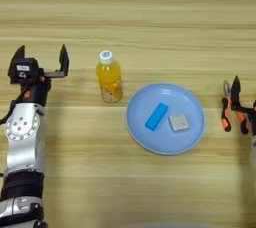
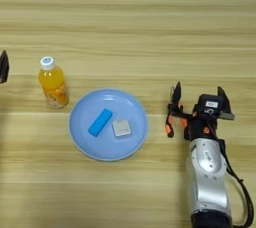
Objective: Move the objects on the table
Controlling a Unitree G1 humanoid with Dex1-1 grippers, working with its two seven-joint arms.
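The bottle of orange drink [image 1: 110, 77] with a white cap stands upright on the table [image 1: 150, 17], left of the round light-blue plate [image 1: 165, 143]. On the plate lie a blue oblong block [image 1: 156, 116] and the small pale grey square block [image 1: 178, 121]. My left gripper [image 1: 41, 61] is open and empty, well to the left of the bottle and apart from it. To the right of the plate my right gripper [image 2: 199, 94] rests open, holding nothing.
The left forearm [image 1: 22, 142] runs down the left side of the table. The right forearm [image 2: 207, 172] lies at the lower right. Bare wood planks stretch across the whole far half.
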